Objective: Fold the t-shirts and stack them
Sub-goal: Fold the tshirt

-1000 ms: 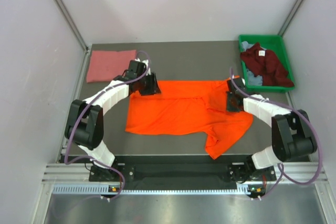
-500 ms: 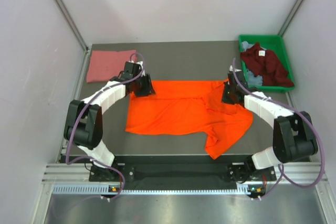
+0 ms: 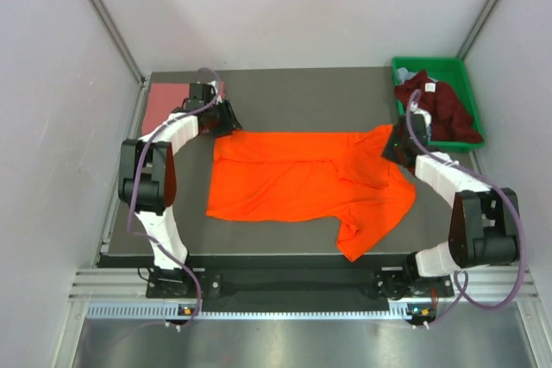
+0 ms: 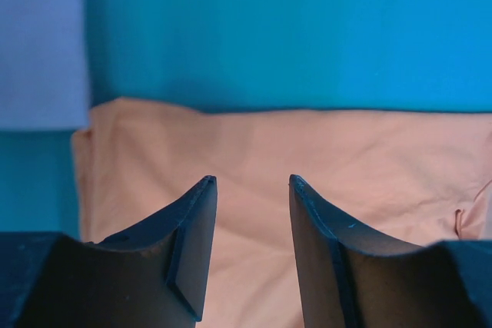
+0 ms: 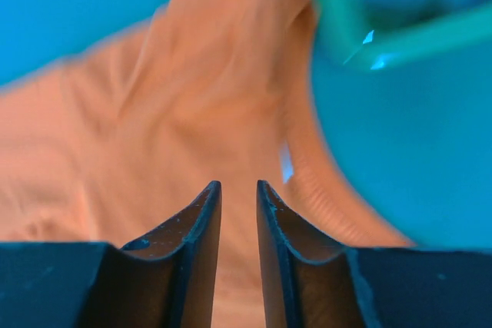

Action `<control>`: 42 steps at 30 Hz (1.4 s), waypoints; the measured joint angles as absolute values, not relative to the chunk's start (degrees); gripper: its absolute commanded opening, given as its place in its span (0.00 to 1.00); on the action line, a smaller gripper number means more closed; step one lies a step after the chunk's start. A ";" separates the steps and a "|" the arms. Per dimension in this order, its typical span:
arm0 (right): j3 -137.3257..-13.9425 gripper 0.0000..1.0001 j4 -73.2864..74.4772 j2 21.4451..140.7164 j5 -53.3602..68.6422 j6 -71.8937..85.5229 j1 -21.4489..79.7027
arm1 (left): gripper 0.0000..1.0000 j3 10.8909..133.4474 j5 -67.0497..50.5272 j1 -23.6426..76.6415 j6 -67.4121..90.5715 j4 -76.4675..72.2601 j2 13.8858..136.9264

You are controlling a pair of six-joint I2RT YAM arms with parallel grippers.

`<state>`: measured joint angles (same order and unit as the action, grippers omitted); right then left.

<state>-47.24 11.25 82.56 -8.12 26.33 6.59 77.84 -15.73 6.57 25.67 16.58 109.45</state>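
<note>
The bright orange t-shirt [image 3: 297, 183] lies spread flat in the middle of the table, with one sleeve hanging toward the front edge. My left gripper [image 3: 226, 120] [image 4: 252, 182] hovers over the shirt's back left corner [image 4: 254, 151], open with nothing between its fingers. At the shirt's back right corner, my right gripper [image 3: 393, 141] [image 5: 237, 183] has its jaws narrowly apart; orange cloth [image 5: 207, 82] shows through the gap and nothing is pinched. A folded salmon pink t-shirt [image 3: 162, 111] lies at the back left, partly under my left arm. The dark maroon t-shirt [image 3: 442, 108] sits on a pale blue-grey one [image 3: 418, 131].
The green bin [image 3: 431, 63] at the back right holds the maroon and blue-grey shirts; its edge [image 5: 338, 13] shows just beyond my right gripper. White walls close in the table on three sides. Both arm bases stand at the near edge.
The right gripper moved back and right, dragging the shirt's right corner outward, then parted its jaws. The left gripper slid back and left off the cloth toward the pink shirt.
</note>
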 measured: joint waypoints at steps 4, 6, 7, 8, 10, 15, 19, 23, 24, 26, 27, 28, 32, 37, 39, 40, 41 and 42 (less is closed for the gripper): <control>-46.22 0.35 3.22 82.56 -4.21 26.09 -1.02 | 0.47 78.96 -18.15 6.92 26.09 15.09 113.71; -45.65 0.36 0.23 83.15 -2.44 26.59 -3.31 | 0.47 78.96 -18.46 6.98 26.26 15.00 115.42; -45.41 0.36 -1.02 83.66 -1.67 26.87 -3.77 | 0.47 78.96 -18.44 6.98 26.30 15.00 116.16; -45.19 0.36 -2.24 84.25 -0.80 27.40 -3.99 | 0.47 78.96 -18.52 6.98 26.55 14.81 116.73; -43.75 0.33 -5.30 85.27 0.75 28.91 -4.01 | 0.47 79.07 -18.41 6.94 26.65 14.52 116.77; -37.39 0.36 -12.25 85.95 1.83 34.11 -4.03 | 0.47 79.07 -17.47 6.96 26.70 14.52 116.77; -32.47 0.39 -18.59 86.28 2.11 37.91 -4.03 | 0.47 79.07 -17.10 7.01 26.72 14.55 116.77; -32.40 0.30 -22.59 89.89 2.90 40.42 -4.03 | 0.47 79.07 -17.08 7.01 26.92 14.52 116.77; -32.40 0.19 -23.05 90.76 2.94 41.08 -4.03 | 0.47 79.07 -17.06 7.01 26.92 14.52 116.77; -32.40 0.07 -23.70 91.61 2.92 42.28 -4.25 | 0.47 79.07 -16.97 7.01 26.92 14.52 116.77; -32.38 0.00 -23.49 91.70 2.72 43.09 -4.29 | 0.47 79.07 -16.86 7.01 26.94 14.55 116.77; -32.36 0.00 -22.94 91.64 2.46 43.77 -4.34 | 0.47 79.07 -16.69 7.05 26.96 14.55 116.77; -31.31 0.00 -21.08 89.67 -0.16 45.95 -4.36 | 0.47 79.07 -15.38 7.29 27.11 14.63 116.75; -26.85 0.00 -19.38 83.99 -3.99 48.88 -4.36 | 0.47 79.07 -13.67 7.66 27.86 14.83 116.62; -25.93 0.00 -19.09 83.55 -4.71 49.84 -4.36 | 0.47 78.94 -12.51 7.77 28.23 14.81 116.46; -25.67 0.00 -19.11 83.50 -4.91 50.48 -4.34 | 0.47 78.81 -11.86 7.81 28.42 14.79 116.29; -25.52 0.00 -19.14 83.37 -5.02 50.87 -4.34 | 0.47 78.54 -10.94 7.81 28.56 14.76 116.03; -25.39 0.03 -19.14 83.22 -5.15 51.31 -4.29 | 0.47 78.32 -10.13 7.81 28.64 14.79 115.81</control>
